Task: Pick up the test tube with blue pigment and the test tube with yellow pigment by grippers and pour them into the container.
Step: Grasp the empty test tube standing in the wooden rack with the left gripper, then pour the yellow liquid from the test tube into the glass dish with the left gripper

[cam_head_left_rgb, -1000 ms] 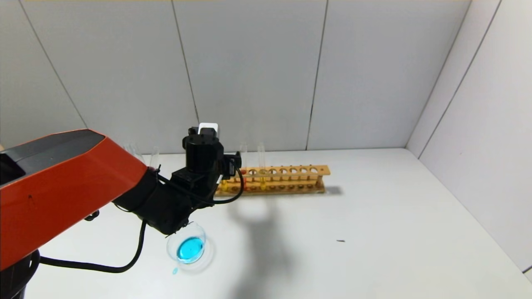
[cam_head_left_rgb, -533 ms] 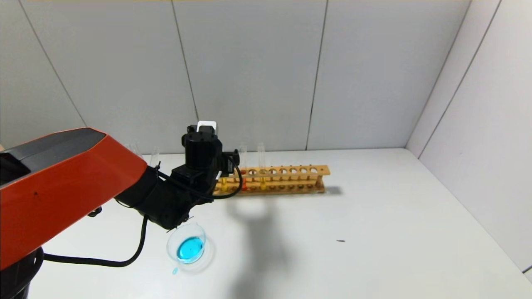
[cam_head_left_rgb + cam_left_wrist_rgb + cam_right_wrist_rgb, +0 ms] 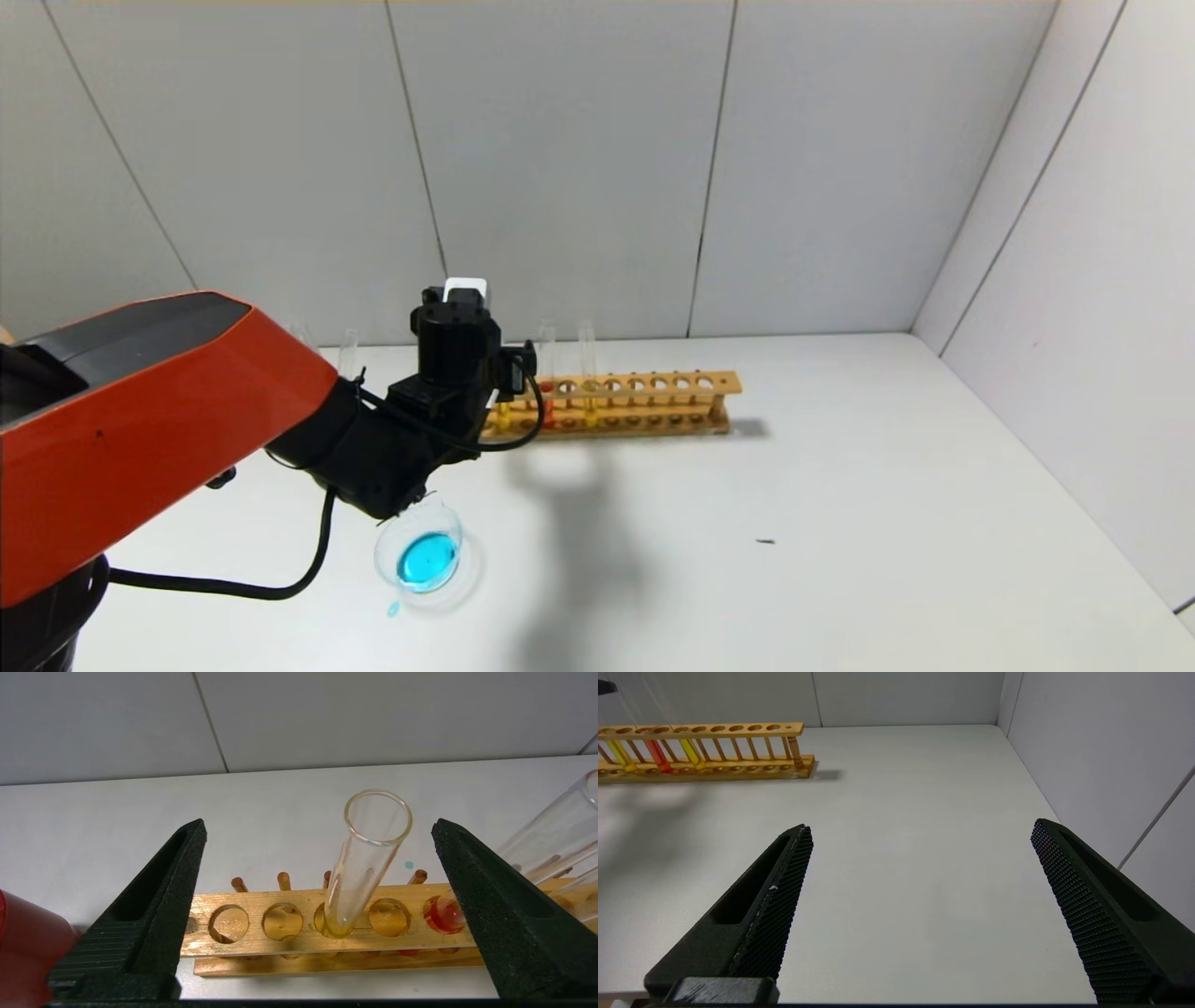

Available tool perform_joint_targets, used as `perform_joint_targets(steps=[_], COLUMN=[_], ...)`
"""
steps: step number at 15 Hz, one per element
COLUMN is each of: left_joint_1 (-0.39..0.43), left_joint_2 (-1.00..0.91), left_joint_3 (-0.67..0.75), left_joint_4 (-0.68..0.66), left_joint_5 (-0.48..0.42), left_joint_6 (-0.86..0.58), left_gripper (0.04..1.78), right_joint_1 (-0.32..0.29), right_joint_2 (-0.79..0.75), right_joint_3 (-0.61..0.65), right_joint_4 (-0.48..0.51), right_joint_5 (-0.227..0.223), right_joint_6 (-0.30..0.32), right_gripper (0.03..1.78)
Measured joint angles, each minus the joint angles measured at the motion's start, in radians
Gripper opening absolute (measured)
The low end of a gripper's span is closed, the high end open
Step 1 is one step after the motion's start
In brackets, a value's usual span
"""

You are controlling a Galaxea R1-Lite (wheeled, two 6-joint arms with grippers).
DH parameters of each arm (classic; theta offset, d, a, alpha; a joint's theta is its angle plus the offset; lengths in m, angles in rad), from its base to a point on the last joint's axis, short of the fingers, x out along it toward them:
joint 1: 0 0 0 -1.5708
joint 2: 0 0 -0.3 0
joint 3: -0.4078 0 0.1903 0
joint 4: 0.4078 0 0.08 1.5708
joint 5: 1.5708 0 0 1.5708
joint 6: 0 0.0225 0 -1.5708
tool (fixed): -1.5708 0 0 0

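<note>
Left gripper (image 3: pixel 317 905) spread wide around a tube (image 3: pixel 369 858) in the rack (image 3: pixel 280 938), contents hard to tell; red cup (image 3: pixel 23 947) cut off beside it.

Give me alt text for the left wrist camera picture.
The open left gripper straddles a clear test tube standing in a wooden rack on a white table, touching nothing. A tube with red-orange liquid sits two holes along.

Three cameras: one on the head, one on each wrist.
The head view looks forward and down over the table (image 3: pixel 840 485); the left wrist view sits close to the wooden rack (image 3: pixel 289 933), seen between its fingers (image 3: pixel 154 919); the right wrist view shows that rack (image 3: pixel 705 751) far beyond its fingers (image 3: pixel 770 905).
</note>
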State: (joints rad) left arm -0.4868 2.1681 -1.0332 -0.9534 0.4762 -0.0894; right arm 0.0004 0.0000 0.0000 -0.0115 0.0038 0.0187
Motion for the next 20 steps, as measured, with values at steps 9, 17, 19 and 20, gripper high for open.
perform_joint_targets(steps=[9,17,19,20], left_joint_1=[-0.007,-0.011,-0.017,-0.022], left_joint_2=[0.006,-0.031,-0.054,-0.068], left_joint_3=[0.012,0.032,0.037,0.038], left_joint_4=[-0.002,0.01,0.016,0.029], left_joint_5=[0.001,0.001,0.004,0.005], left_joint_6=[-0.003,0.0,0.001,0.002], left_gripper=[0.38,0.3,0.3,0.3], right_joint_1=[0.0,0.0,0.0,0.0], right_joint_2=[0.0,0.0,0.0,0.0], right_joint_3=[0.0,0.0,0.0,0.0], right_joint_4=[0.0,0.0,0.0,0.0], right_joint_5=[0.0,0.0,0.0,0.0], right_joint_6=[0.0,0.0,0.0,0.0], right_gripper=[1.71,1.71,1.71,1.71])
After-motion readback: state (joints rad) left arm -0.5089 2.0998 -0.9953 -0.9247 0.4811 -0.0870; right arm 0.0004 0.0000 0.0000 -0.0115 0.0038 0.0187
